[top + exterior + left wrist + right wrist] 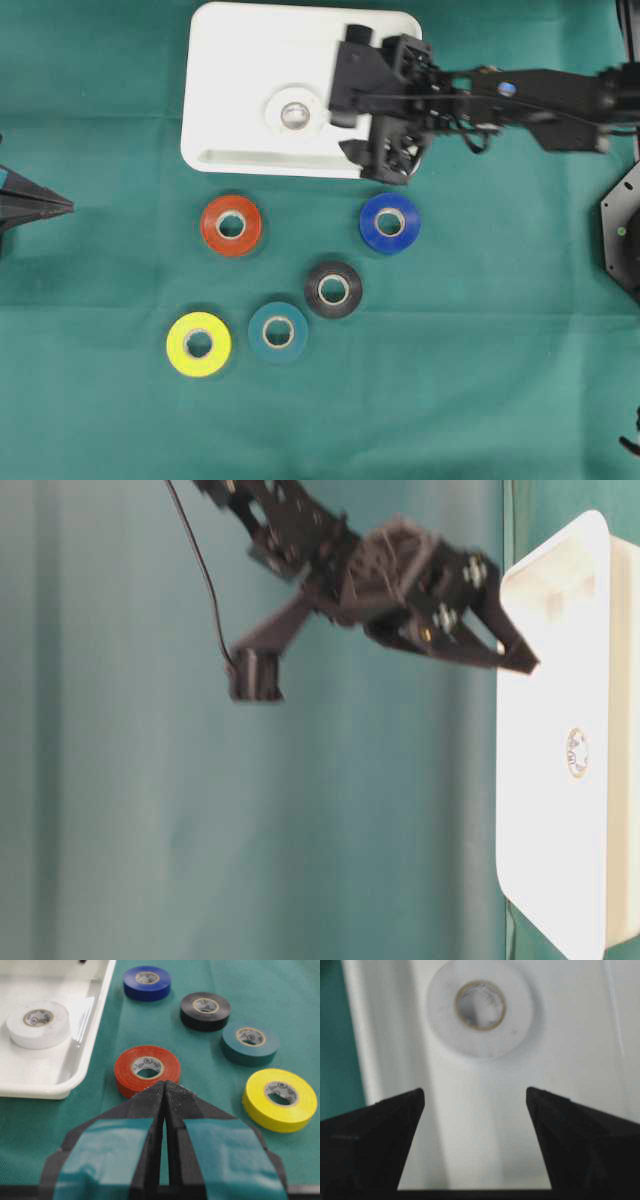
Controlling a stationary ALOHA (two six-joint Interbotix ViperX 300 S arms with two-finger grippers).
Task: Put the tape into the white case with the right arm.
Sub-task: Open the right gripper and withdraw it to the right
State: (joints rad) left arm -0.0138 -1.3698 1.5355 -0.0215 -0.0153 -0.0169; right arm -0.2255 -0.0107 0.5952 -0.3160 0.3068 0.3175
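Note:
A white roll of tape [296, 112] lies flat inside the white case [240, 60], free of any grip. The right arm's gripper [343, 120] hovers over the case just right of that roll, its jaws standing open with nothing between them. In the right wrist view the white tape [480, 1007] lies ahead of the open gripper [475, 1097], over the case floor [470, 1150]. The table-level view shows the gripper [515, 660] close to the case [550, 860]. My left gripper [60, 205] rests shut at the left edge, its tips [165, 1085] pressed together.
Several tape rolls lie on the green cloth below the case: red [231, 225], blue [389, 222], black [333, 289], teal [278, 331] and yellow [198, 344]. The red roll [146, 1067] sits just ahead of the left gripper.

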